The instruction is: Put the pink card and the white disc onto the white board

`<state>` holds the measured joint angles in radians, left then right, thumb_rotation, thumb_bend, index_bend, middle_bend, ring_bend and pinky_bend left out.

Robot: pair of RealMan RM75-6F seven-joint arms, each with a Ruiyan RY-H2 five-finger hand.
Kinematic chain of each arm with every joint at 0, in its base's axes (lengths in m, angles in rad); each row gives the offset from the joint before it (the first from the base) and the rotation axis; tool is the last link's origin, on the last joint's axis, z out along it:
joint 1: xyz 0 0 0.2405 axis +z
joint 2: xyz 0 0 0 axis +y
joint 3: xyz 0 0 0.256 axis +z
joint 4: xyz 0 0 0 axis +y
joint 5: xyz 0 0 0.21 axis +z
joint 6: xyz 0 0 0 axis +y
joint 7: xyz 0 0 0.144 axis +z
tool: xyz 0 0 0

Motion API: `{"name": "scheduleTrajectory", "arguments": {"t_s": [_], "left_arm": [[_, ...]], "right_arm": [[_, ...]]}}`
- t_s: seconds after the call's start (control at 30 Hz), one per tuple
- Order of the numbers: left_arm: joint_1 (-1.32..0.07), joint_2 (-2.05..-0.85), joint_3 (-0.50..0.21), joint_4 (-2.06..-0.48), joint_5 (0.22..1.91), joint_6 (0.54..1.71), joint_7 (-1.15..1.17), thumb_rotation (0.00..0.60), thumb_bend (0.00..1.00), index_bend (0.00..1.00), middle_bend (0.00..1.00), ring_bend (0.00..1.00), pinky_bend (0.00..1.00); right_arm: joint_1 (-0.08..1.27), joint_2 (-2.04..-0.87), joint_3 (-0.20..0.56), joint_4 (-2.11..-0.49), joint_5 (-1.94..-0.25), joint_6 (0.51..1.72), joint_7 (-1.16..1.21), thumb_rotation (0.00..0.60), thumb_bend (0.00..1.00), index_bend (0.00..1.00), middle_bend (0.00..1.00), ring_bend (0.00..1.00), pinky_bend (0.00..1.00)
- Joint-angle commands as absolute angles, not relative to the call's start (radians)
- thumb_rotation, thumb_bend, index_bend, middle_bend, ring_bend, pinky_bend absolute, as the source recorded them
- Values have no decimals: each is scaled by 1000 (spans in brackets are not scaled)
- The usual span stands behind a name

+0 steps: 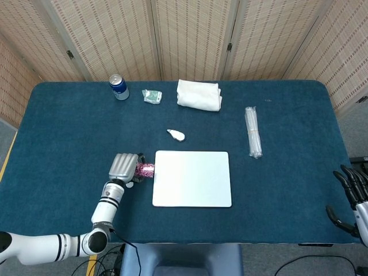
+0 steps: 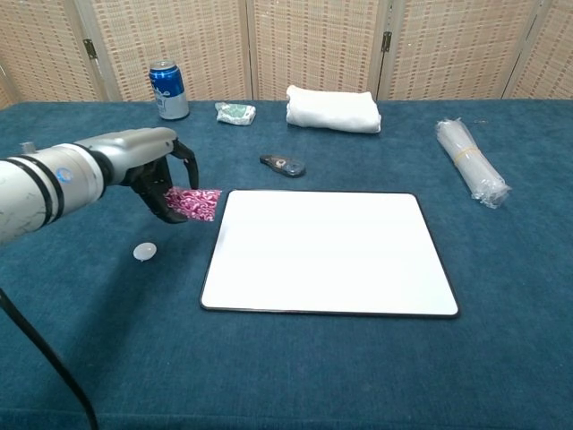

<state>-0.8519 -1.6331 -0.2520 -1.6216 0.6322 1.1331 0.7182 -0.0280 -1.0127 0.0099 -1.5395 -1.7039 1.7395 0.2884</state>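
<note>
My left hand holds the pink card just left of the white board.
White disc lies lower left; my right hand hangs spread, holding nothing.

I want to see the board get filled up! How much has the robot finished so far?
Nothing is on the white board yet. The left hand holds the pink card lifted, right beside the board's left edge. The white disc lies on the table, untouched, so it is left to do. The right hand is off by the table's edge.
</note>
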Motion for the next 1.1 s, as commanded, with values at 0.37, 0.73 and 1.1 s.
{"name": "scheduleTrajectory", "arguments": {"t_s": [0.37,0.73,1.1], "left_arm": [[-1000,-1833,-313,-1612,543,1201,871,600,281,419,1000,1000,1000],[-1125,-1965,-368,-1483,478,1151,946,600,281,409,1000,1000,1000],[-1114,-1956,-350,-1405,462,1067,885,600,253,233,1000,1000,1000]], "right_arm": [[-83,-1001,10,-1432,-1718,1871,496,600,284,0,0,0,0],[-123,-1016,17,-1340,-1714,1963,627,600,285,0,0,0,0],[-112,-1010,21,-1342,-1698,1921,629,600,285,0,0,0,0]]}}
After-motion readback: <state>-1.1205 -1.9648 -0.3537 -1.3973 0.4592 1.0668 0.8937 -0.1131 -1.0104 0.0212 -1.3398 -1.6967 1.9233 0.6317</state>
